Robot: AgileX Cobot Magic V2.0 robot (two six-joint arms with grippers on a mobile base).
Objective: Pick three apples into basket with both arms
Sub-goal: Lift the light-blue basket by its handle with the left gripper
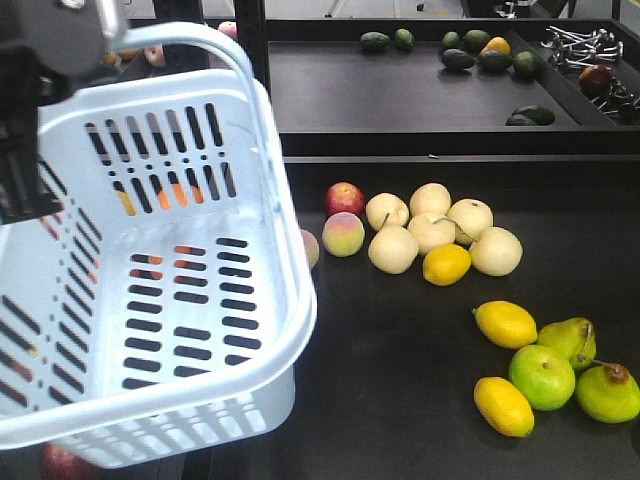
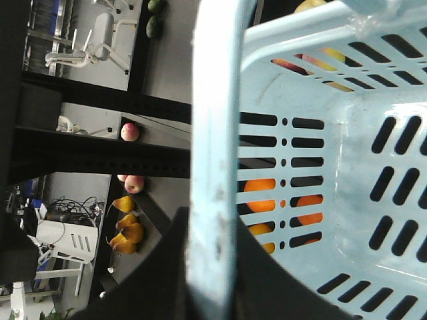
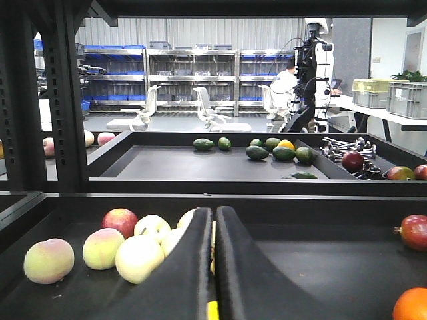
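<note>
pale-blue basket [image 1: 275,300], cut off at left, hangs pinched by left hand [image 2: 213,275]; right hand [image 3: 213,267] pressed together.

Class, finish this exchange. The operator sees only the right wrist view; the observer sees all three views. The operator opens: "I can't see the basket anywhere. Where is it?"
Observer: In the front view, the basket fills the left side, lifted and tilted.
Operator: What is holding it up?
Observer: The left tool is shut on its handle.
Operator: Is any fruit inside yet?
Observer: No, it is empty. The oranges lie outside, seen through its wall.
</note>
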